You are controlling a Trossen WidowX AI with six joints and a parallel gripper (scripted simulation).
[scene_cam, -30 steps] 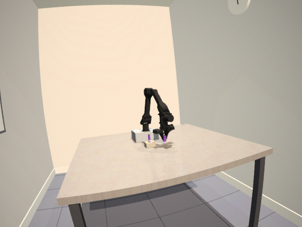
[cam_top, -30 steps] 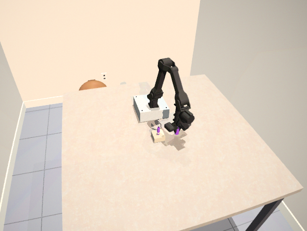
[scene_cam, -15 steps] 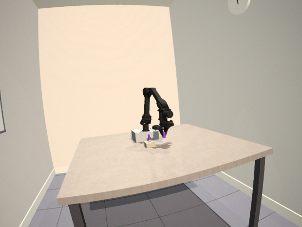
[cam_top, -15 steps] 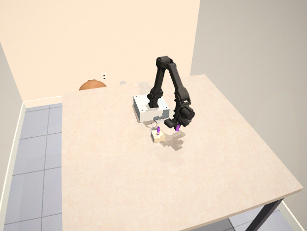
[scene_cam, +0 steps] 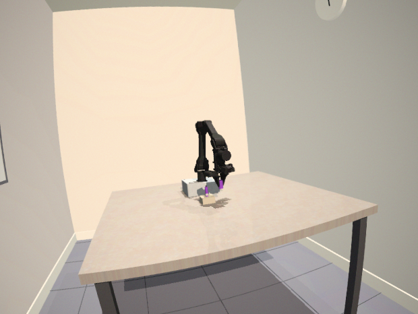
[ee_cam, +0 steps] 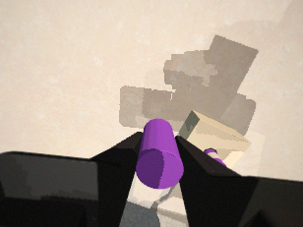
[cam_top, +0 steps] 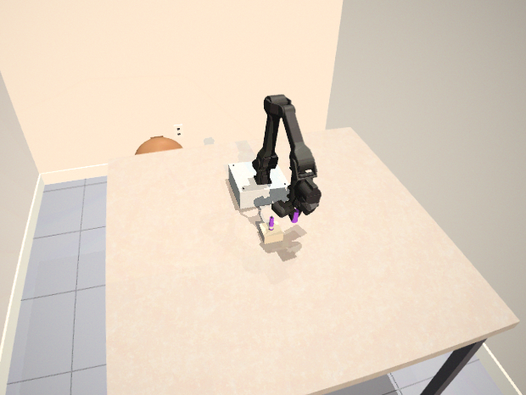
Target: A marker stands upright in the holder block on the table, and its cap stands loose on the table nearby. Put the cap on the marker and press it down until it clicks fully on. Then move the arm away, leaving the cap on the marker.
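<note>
The purple cap (cam_top: 294, 216) (scene_cam: 220, 184) (ee_cam: 158, 146) is upright between the fingertips and held above the table. My gripper (cam_top: 294, 211) (scene_cam: 221, 181) (ee_cam: 157, 139) is shut on it, to the right of the holder block in the top and exterior views. The tan holder block (cam_top: 273, 236) (scene_cam: 207, 200) (ee_cam: 216, 137) stands on the table. The marker (cam_top: 271, 223) (scene_cam: 206, 191) (ee_cam: 212, 153) stands upright in the block, with a purple tip and a pale band below. In the wrist view the right finger partly hides the block and marker.
The white base box (cam_top: 254, 195) (scene_cam: 191, 188) of the arm stands just behind the holder block on the table (cam_top: 191, 297) (scene_cam: 168, 232). The shadow of the arm falls on the table around the block.
</note>
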